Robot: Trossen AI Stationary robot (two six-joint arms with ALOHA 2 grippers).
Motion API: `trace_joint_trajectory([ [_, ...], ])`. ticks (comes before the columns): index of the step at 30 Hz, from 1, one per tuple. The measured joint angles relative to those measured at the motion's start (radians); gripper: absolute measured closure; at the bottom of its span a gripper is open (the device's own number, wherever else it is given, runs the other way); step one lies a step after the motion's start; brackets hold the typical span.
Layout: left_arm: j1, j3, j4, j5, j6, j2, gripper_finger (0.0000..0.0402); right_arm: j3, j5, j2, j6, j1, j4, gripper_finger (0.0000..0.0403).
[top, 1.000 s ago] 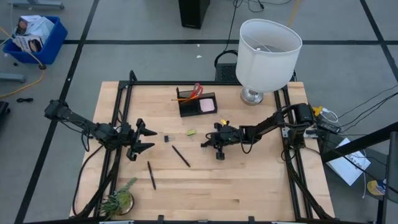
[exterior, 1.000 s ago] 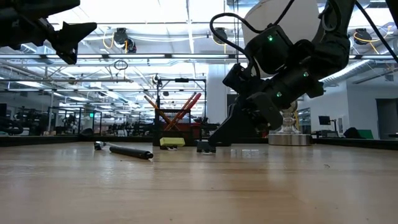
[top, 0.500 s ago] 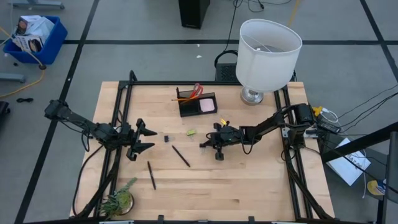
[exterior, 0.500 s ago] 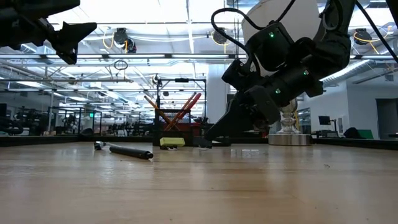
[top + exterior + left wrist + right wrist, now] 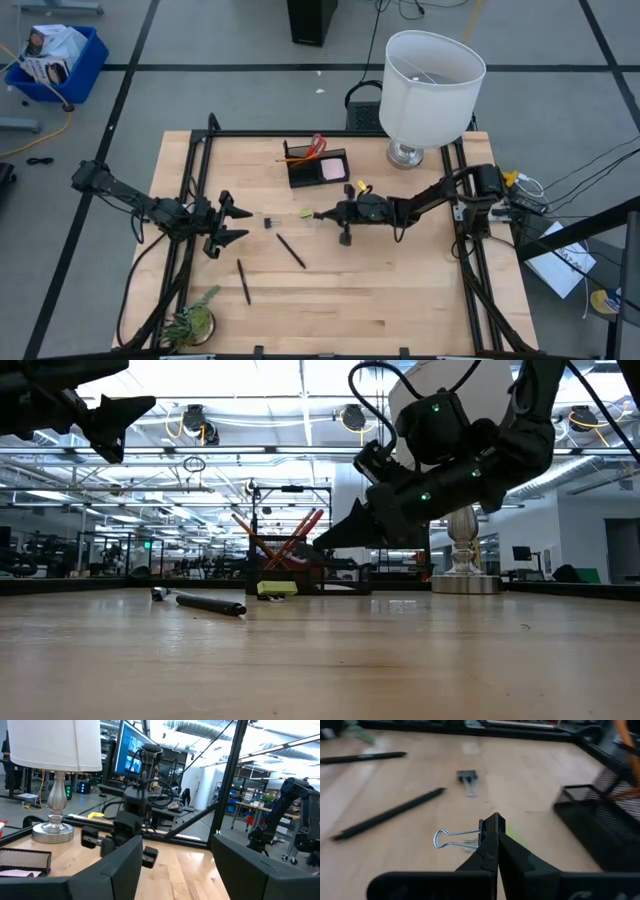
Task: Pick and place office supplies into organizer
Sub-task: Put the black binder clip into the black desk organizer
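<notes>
Two grippers are over the table, and only the right gripper (image 5: 322,213) carries anything: its fingers are pressed together on a small binder clip (image 5: 457,839), pinched at the tips with the wire loops sticking out sideways. In the low view this gripper (image 5: 330,540) hangs clear of the tabletop, not touching the wood. It sits just in front of the organizer (image 5: 318,167), off that box's right front corner, with a yellow-green binder clip right at its tip.

The left gripper (image 5: 238,222) waits well to the left of the organizer, near the table's left rail, its fingers spread apart with nothing between them.

Inside the organizer stand the red-handled scissors (image 5: 319,145) and an orange pencil (image 5: 296,159), with the pink sticky-note pad (image 5: 333,172) lying in its right part. A second black clip (image 5: 268,222) rests on the wood left of the yellow-green clip. One black pen (image 5: 291,250) lies diagonally farther from the organizer, and another pen (image 5: 244,281) lies beyond it, toward the small green plant (image 5: 192,320) at the table's near left corner.

Between the right gripper and the organizer's front wall the wood looks bare, though the top-down view makes that gap hard to judge. The lamp (image 5: 430,85) stands just right of the organizer at the back edge.
</notes>
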Motion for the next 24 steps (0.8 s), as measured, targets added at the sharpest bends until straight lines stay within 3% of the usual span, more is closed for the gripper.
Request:
trace_joint_trajectory([
  [10,0.000,0.000,0.000,0.000,0.000,0.000,0.0158,0.100,-0.054,0.000,-0.014,-0.076,-0.021,0.0402],
  [17,0.000,0.000,0.000,0.000,0.000,0.000,0.0158,0.204,-0.028,0.000,-0.066,-0.123,-0.162,0.0403],
  [24,0.000,0.000,0.000,0.000,0.000,0.000,0.0158,0.223,-0.033,0.000,-0.074,-0.185,-0.188,0.0403],
])
